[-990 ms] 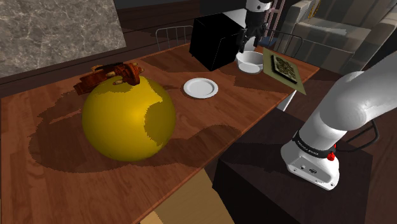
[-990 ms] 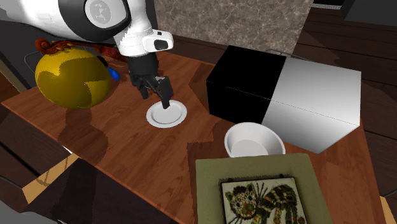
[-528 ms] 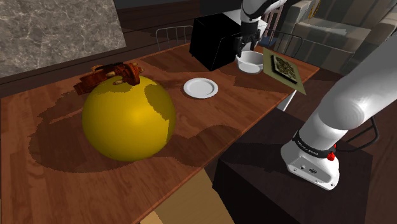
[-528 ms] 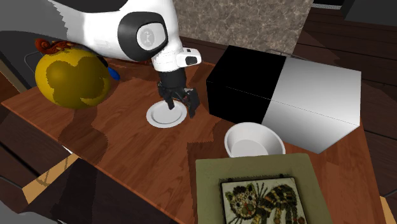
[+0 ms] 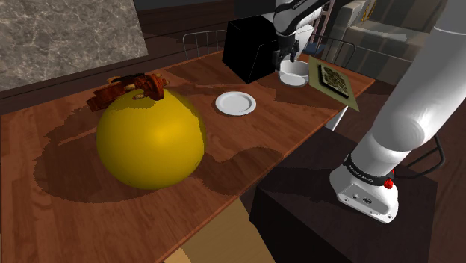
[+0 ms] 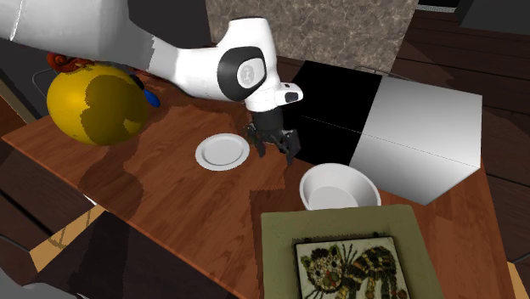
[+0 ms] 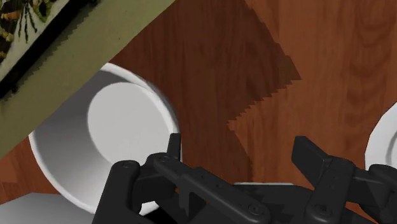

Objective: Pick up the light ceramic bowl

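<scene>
Empty jaws stand wide apart just beside the white bowl [image 6: 340, 188]

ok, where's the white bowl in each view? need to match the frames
Shoulder view: white bowl at upper right, between the black box and the olive picture mat.
Second exterior view: bowl right of centre, just above the mat.
Wrist view: bowl beside one of the open fingers, next to the mat.
Shared landmark: the olive picture mat alongside the bowl.
</scene>
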`<state>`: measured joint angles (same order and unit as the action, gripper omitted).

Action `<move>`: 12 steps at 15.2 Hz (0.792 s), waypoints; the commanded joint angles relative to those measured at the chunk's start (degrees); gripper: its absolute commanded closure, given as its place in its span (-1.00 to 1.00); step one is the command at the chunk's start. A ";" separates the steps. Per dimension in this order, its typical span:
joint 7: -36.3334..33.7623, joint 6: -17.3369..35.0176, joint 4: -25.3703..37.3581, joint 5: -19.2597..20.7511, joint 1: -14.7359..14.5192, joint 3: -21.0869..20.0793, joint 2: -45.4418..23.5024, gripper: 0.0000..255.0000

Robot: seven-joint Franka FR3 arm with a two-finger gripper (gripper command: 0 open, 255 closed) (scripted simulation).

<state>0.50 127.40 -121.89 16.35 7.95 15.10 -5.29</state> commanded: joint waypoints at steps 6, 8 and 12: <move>2.20 3.72 11.30 0.96 2.78 1.74 -14.96 -1.00; 2.86 4.08 15.27 1.02 3.70 2.07 -19.22 -1.00; 2.41 5.84 15.26 1.04 3.94 2.02 -21.04 -1.00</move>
<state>3.12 132.71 -106.46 17.32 11.89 17.12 -25.94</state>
